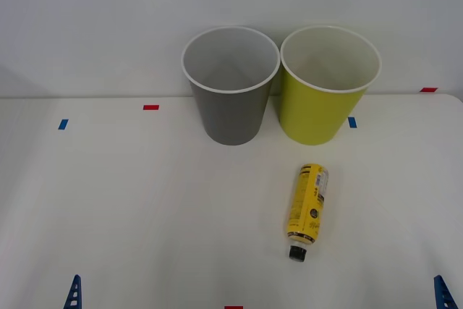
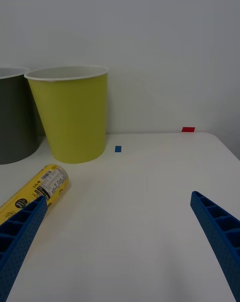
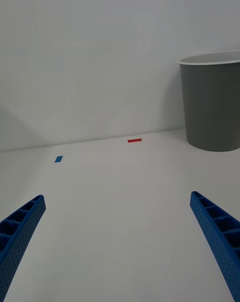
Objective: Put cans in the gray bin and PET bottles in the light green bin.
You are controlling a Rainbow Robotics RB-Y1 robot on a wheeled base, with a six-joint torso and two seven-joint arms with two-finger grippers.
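The right gripper and left gripper both gaped wide, holding nothing. The PET bottle lay just before the light green bin, beside the gray bin.

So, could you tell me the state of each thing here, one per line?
gray bin: upright, nothing visible inside
light green bin: upright, nothing visible inside
PET bottle: lying on table, capped
left claw: open, holds nothing
right claw: open, holds nothing

- Even, bright, diffuse overhead light is washing the white table; no glare showing.
- Bins are casting faint soft shadows on the wall.
- Blue fingers are sitting slightly soft at the wrist views' near edge.
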